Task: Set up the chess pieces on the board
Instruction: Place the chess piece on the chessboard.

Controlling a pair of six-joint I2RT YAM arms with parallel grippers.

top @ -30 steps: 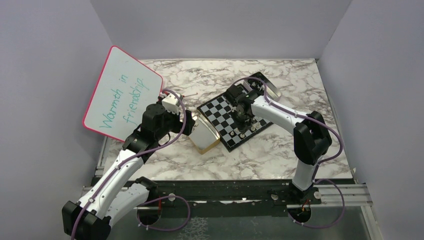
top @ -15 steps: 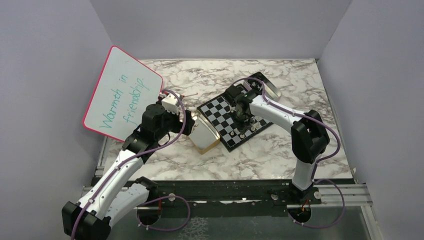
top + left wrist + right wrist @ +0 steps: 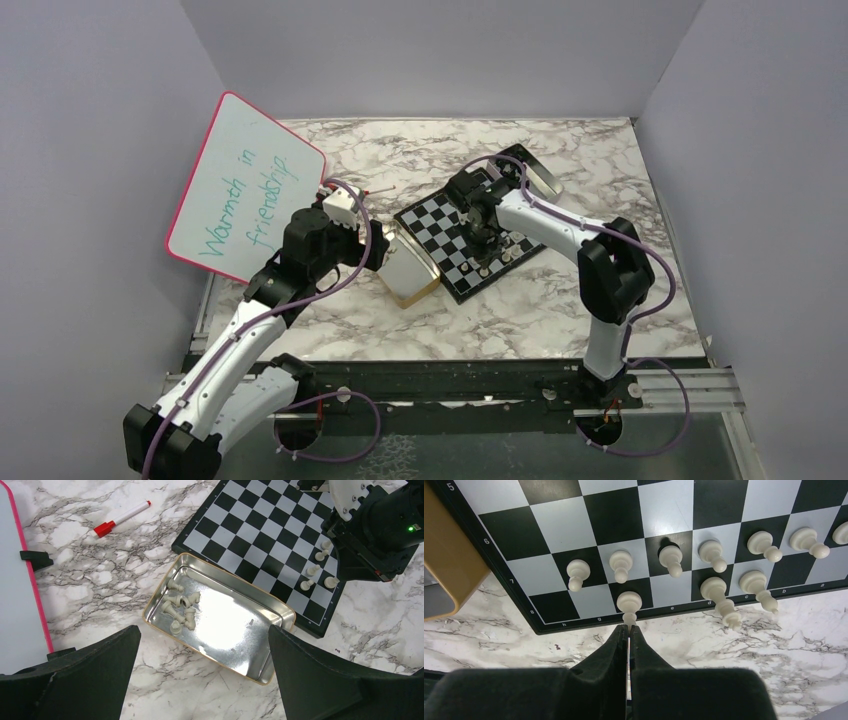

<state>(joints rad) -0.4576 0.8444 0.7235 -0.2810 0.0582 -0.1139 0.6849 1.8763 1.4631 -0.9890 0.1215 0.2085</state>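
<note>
Along the board's (image 3: 614, 515) lettered edge, the right gripper (image 3: 628, 630) is pinching a chess piece (image 3: 629, 601) upright on its back-row square, apparently finishing a placement. Next it needs releasing cleanly, then lifting straight. The left gripper (image 3: 202, 635) is hovering wide above the tin (image 3: 235, 625).

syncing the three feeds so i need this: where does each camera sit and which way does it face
top external: above and behind the bases, looking down on the table; left arm and right arm show.
left wrist: above the tin, looking down; open left gripper fills the bottom corners.
right wrist: low over the board edge; right gripper shut on a pale piece.
shared: both wrist views show the board's placed pale pieces.
</note>
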